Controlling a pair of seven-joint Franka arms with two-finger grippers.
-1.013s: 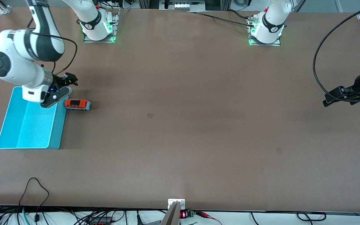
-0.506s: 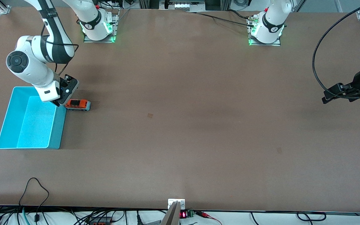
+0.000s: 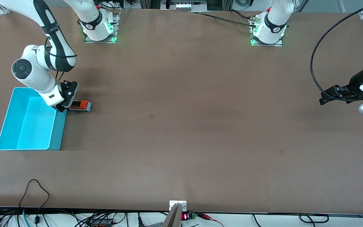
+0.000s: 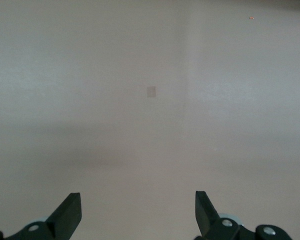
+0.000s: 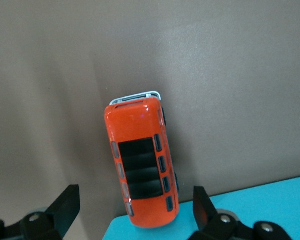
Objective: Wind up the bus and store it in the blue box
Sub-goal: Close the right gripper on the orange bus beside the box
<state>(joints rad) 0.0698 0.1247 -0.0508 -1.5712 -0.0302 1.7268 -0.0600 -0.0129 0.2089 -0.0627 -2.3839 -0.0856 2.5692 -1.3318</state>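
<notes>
Partly hidden under the right gripper (image 3: 64,105), the bus (image 3: 80,105) sits on the table (image 3: 181,126) just beside the blue box (image 3: 30,123). Its fingers are spread, gripping nothing. The left gripper (image 3: 323,97) waits open, well apart from the blue box.

One bus (image 3: 79,105), one blue box (image 3: 8,113), two arms on one table (image 3: 200,142).

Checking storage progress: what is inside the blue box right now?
Nothing shows inside the blue box; the right gripper covers one corner. The bus stands on the table beside the box, under the open right gripper.
</notes>
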